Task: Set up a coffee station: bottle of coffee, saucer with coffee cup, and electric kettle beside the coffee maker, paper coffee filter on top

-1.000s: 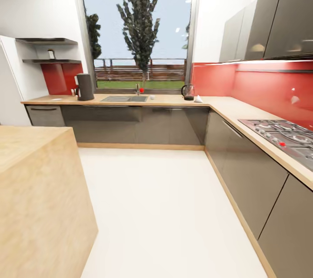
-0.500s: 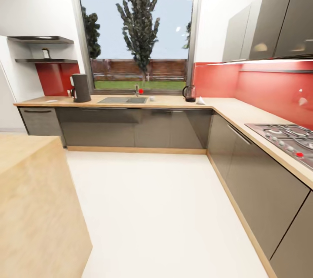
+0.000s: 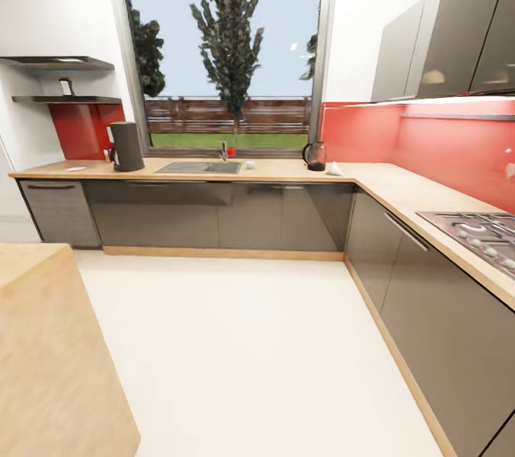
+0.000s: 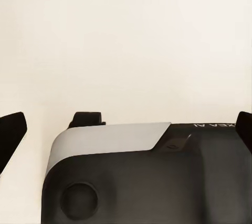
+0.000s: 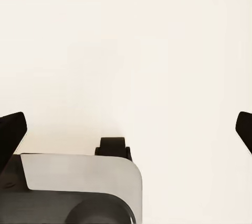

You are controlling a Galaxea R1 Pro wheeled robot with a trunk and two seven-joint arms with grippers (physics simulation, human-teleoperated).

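The black coffee maker (image 3: pixel 127 146) stands at the left of the kitchen countertop (image 3: pixel 286 172), beside the steel sink (image 3: pixel 199 167). On the thin kitchen shelf (image 3: pixel 61 99) above it stands the small bottle of coffee (image 3: pixel 66 86). A flat white saucer (image 3: pixel 75 169) lies left of the machine. The small white coffee cup (image 3: pixel 249 164) sits right of the sink. Near the corner are the dark electric kettle (image 3: pixel 315 155) and the white paper coffee filter (image 3: pixel 333 169). My left gripper (image 4: pixel 126 129) and right gripper (image 5: pixel 126 129) hang open over the pale floor, holding nothing.
A big wooden bar (image 3: pixel 43 342) juts in at the lower left. Grey cabinet fronts (image 3: pixel 429 314) run along the right under a gas hob (image 3: pixel 476 228). A thicker dark slab (image 3: pixel 57 62) hangs above the shelf. White floor (image 3: pixel 250 342) lies between me and the counter.
The whole view has shifted: the camera has moved closer to the counter, and the bar and hob have slid toward the picture's edges. Nothing on the counter has moved.
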